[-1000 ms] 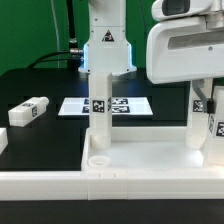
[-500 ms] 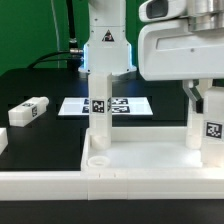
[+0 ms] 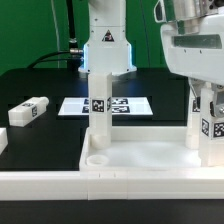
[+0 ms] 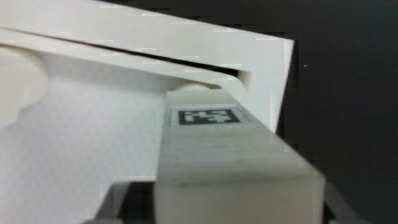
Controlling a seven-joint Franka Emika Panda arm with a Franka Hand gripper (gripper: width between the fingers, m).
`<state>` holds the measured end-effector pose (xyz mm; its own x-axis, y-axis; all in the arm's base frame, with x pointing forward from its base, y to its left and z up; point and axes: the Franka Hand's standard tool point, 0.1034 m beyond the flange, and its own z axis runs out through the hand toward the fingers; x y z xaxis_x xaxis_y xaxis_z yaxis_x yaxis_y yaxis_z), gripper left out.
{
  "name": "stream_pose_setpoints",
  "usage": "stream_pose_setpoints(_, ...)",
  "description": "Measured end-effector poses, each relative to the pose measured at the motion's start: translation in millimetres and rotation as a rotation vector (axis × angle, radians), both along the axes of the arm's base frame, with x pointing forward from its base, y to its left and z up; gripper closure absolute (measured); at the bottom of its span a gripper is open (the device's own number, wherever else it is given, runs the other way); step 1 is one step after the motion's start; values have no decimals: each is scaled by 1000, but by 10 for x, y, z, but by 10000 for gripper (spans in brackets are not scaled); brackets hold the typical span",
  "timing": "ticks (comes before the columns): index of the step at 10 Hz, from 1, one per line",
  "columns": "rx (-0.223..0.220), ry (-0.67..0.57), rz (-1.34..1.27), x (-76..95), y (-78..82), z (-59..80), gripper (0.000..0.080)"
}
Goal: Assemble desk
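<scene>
The gripper (image 3: 206,96) clamps the upright white square post leg (image 3: 210,128), tagged with black-and-white block patterns, at 3 o'clock on the white rimmed plastic desk slab (image 3: 140,160) on the black worktop (image 3: 40,85).

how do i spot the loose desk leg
On the black table, look to the exterior view's left of the marker board. The loose leg lies flat there alone; the centre leg and the held leg stand upright at the desk top.

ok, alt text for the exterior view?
The gripper straddles an upright desk leg on the white desk slab, at the exterior view's right. A second leg stands mid-frame; a third leg lies loose on the black table.
</scene>
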<state>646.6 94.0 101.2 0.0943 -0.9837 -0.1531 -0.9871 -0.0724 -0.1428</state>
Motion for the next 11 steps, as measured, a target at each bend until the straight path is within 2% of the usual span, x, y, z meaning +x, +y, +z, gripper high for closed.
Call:
stream_pose_setpoints(1, -3, -4, 18, 1, -7, -3, 400)
stream_pose_setpoints(2, -5, -6, 35, 0, -6, -7, 400)
stream_pose_setpoints(3, -20, -21, 128, 5, 15, 9, 221)
stream_pose_setpoints(4, -44, -69, 359, 29, 94, 86, 165)
stream_pose_setpoints(5, -57, -109, 528, 55, 109, 129, 165)
stream_pose_setpoints(6, -70, -131, 668, 35, 124, 114, 152)
stream_pose_setpoints(10, -112, -162, 888, 37, 100, 103, 151)
stream_pose_setpoints(11, -176, -155, 1160, 27, 130, 124, 151)
